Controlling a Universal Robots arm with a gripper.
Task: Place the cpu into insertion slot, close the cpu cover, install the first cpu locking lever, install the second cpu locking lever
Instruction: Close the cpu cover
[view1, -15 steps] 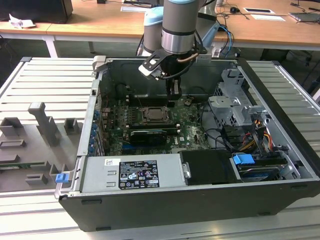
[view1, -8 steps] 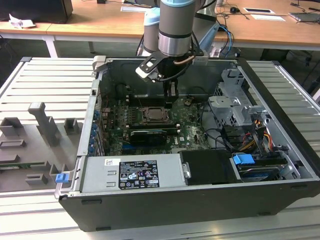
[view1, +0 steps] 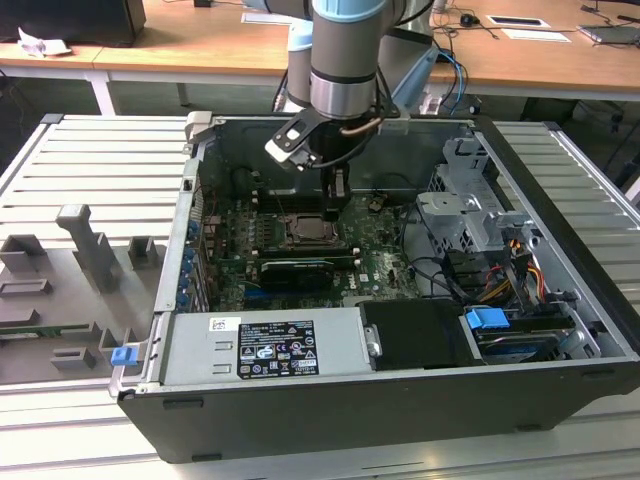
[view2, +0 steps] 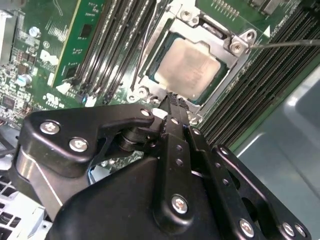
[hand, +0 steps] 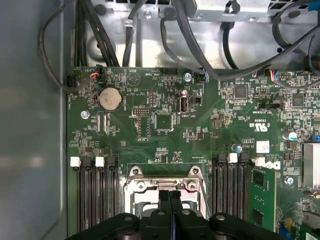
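The cpu (view2: 187, 67), a silvery-beige square chip, lies flat in the insertion slot (view1: 308, 232) on the green motherboard inside the open computer case. The silver cpu cover (view2: 239, 55) lies down around the chip's edges. A thin wire lever (view2: 285, 44) runs out from one corner of the socket. My gripper (view1: 337, 205) hangs over the socket's edge on the exterior view's right, its black fingers pressed together with nothing between them. Its fingertips (view2: 172, 100) are close above the socket rim, beside the chip. In the first wrist view the gripper (hand: 170, 195) covers part of the socket (hand: 145, 187).
Long black memory slots (hand: 95, 195) flank the socket on both sides. Black cables (hand: 185, 30) hang over the board's far edge. A metal drive cage (view1: 465, 205) and wiring fill the exterior view's right. A power supply (view1: 265, 345) sits at the front. Grey fixtures (view1: 85, 245) stand outside the case.
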